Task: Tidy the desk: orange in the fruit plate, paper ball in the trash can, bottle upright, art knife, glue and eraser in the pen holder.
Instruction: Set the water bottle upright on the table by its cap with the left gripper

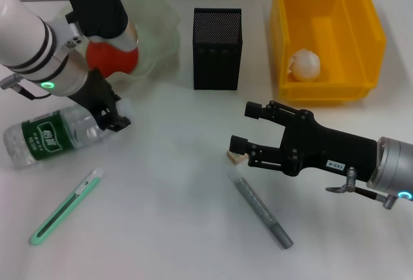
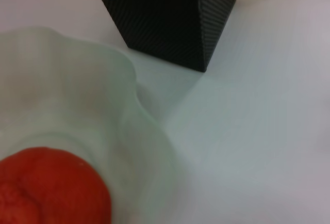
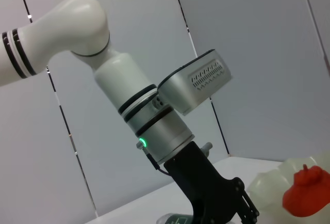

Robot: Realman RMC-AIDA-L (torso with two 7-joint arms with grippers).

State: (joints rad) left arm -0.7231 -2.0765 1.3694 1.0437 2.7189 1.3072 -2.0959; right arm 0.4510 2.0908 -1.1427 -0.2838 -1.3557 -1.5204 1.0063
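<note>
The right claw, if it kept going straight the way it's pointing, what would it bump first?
Probably the eraser, right at the tips of the open right claw. Height is hard to judge, so it might pass just above.

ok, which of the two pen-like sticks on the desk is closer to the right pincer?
The grey glue: it lies just below the right pincer, near the eraser. The mint-green art knife lies far off, on the left side below the bottle.

A robot test lab staged as an office desk: a bare white bench (image 1: 187, 228) holds a black mesh pen holder (image 1: 217, 49) and a yellow trash can (image 1: 327, 31), two robot arms reach over it, and plain grey wall panels (image 3: 247, 38) with dark seams stand behind.
</note>
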